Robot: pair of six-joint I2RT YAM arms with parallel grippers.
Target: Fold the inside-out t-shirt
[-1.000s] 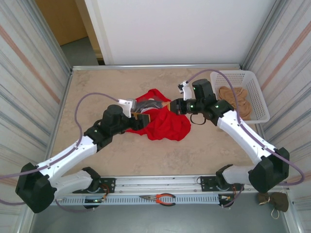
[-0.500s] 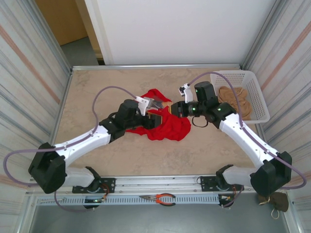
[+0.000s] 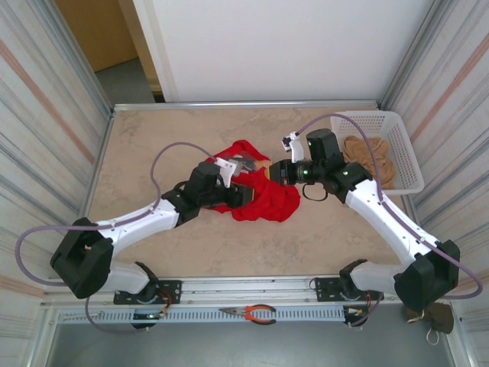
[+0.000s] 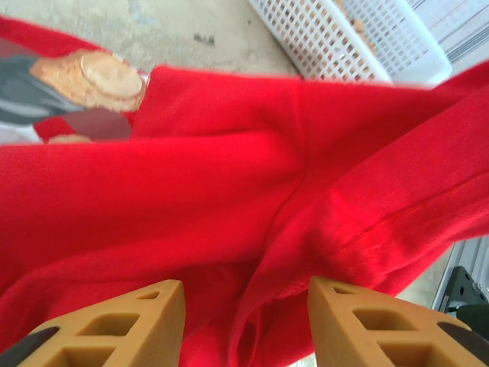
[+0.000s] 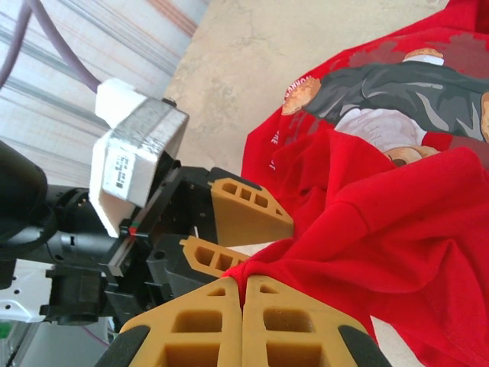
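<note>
One inside-out t-shirt [image 3: 263,200], bright red, is seen crumpled in a loose heap near the middle of the table [image 3: 153,138], between the two arms. One printed figure [image 5: 397,92] in grey, white and tan is shown on an upturned face of the cloth, and a line of white lettering [image 5: 276,149] is seen along a red edge beside it.

Two grippers are met at the heap. The right gripper [image 5: 243,294] is clenched – its two tan fingers are pressed together, and a point of red cloth is pinched at their tips. From there the fabric is drawn up and spread away in folds. The left gripper [image 4: 244,325] is placed at the heap's left side, just beside the right one. Its two tan fingers [image 4: 114,325] are held apart, with a fold of the red shirt lying in the gap between them – the cloth is not squeezed, but the pincer is closing.

One white plastic basket [image 3: 405,153] is set at the table's far right, well apart from the shirt, and one tan garment [image 3: 367,153] is held in it. One pair of orange-handled pliers [image 3: 256,312] is laid on the rail at the near edge, between the two arm bases.
</note>
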